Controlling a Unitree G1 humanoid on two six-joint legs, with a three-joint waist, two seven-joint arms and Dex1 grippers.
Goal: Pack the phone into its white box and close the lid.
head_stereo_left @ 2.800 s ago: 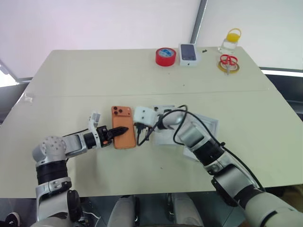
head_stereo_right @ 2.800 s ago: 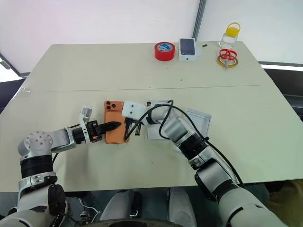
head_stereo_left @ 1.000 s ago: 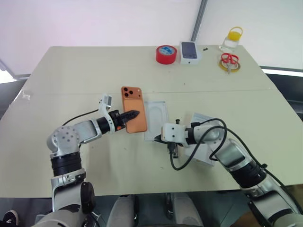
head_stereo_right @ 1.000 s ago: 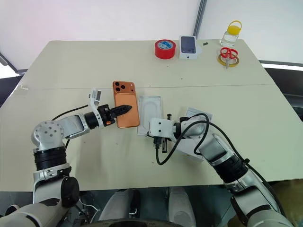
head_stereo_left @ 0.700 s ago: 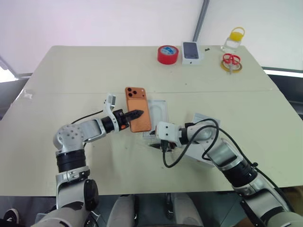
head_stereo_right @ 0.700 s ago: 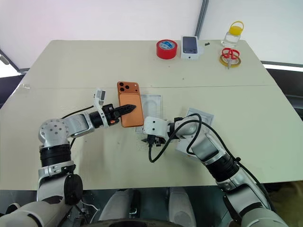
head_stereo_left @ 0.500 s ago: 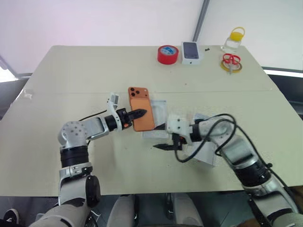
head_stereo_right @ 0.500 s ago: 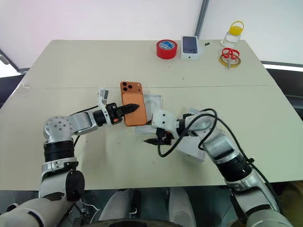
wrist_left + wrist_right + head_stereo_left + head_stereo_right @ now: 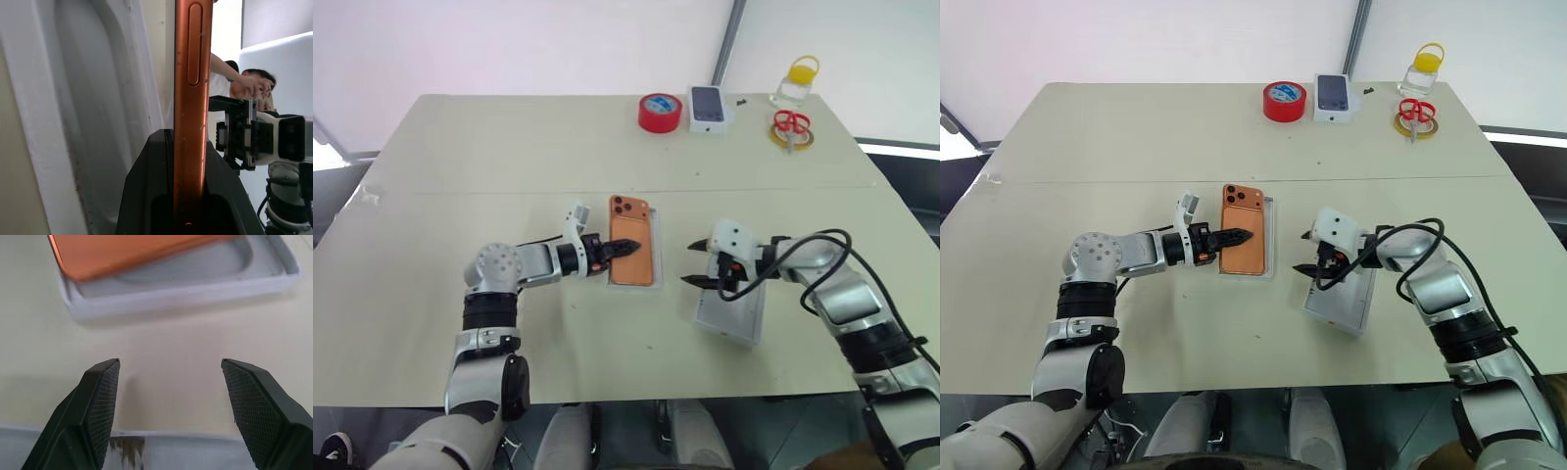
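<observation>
- Near the table's [image 9: 460,157] middle we log the phone [image 9: 633,253], orange, lens cluster toward the far edge, lying over the white box [image 9: 1269,242], whose white rim shows along the phone's right side and near end.
- Our left gripper [image 9: 619,248] has its black fingers closed on the phone, one above and one below; the left wrist view shows the phone's edge [image 9: 188,107] standing between them, with the box's greyish floor [image 9: 98,112] alongside.
- Our right gripper [image 9: 697,264] hangs wide open and empty, over the lid's far end.
- Lid [image 9: 734,313]: white, flat on the table, well right of the box.
- Far edge: red tape roll [image 9: 657,113], small white box with phone picture [image 9: 708,106], red scissors [image 9: 789,124], yellow-capped jar [image 9: 797,83].
</observation>
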